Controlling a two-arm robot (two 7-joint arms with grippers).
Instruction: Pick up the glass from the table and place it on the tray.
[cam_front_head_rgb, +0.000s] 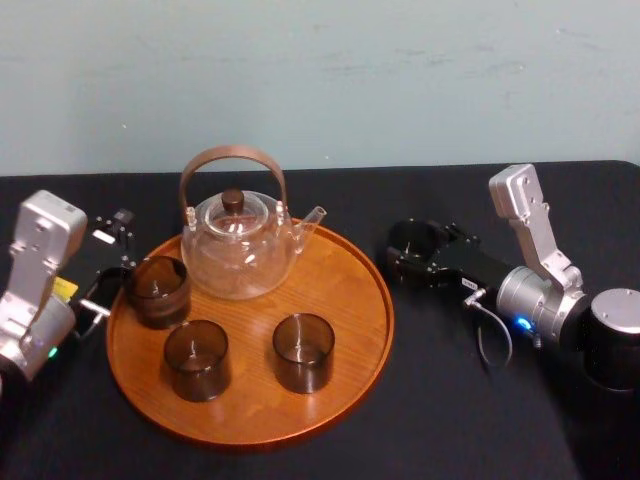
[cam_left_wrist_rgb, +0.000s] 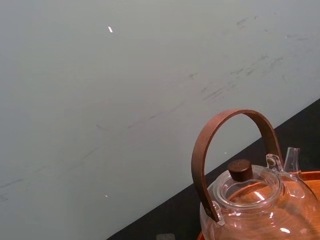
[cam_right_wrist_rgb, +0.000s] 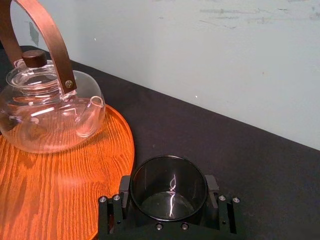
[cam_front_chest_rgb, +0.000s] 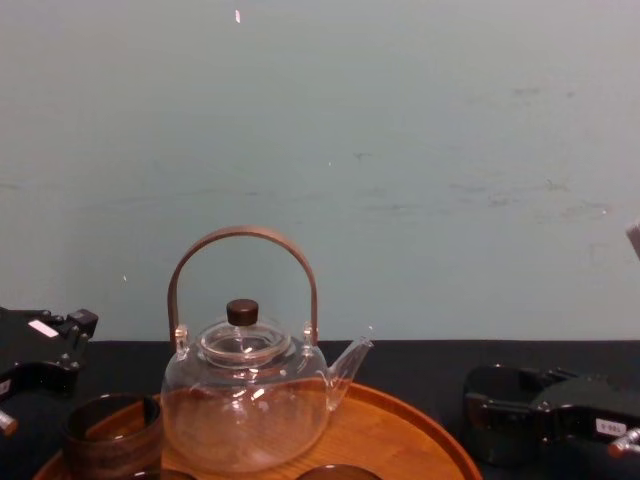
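Your right gripper (cam_front_head_rgb: 414, 244) reaches in from the right, low over the black cloth-topped worktop (cam_front_head_rgb: 460, 400). Its jaws are closed on the dark tinted round glass (cam_right_wrist_rgb: 168, 186), with one black jaw pressed against each side of the glass wall. The glass is upright with its mouth open to the top. It sits just to the right of the large round orange-brown wooden tray (cam_front_head_rgb: 345, 275), near the raised rim but outside it. You cannot tell whether its base rests on the worktop or is lifted slightly off it. From the chest view it appears low on the right, at about the level of the tray. On the tray, a clear glass teapot with an arched brown handle and a dark round lid knob (cam_front_head_rgb: 238, 250) stands toward the back, its spout pointing to the right. Three other dark glasses stand upright on the tray. The left-hand dark glass (cam_front_head_rgb: 158, 290) is at the tray's left edge, just in front of and to the left of the teapot. The front-left dark glass (cam_front_head_rgb: 197, 358) and the front-right dark glass (cam_front_head_rgb: 303, 350) stand nearer you, side by side but apart. Your left gripper (cam_front_head_rgb: 120, 250) sits at the tray's left rim, just beside the left-hand dark glass. You cannot tell whether it touches that glass, nor whether it is open or closed. Behind everything runs a pale grey-green wall (cam_front_head_rgb: 400, 80).
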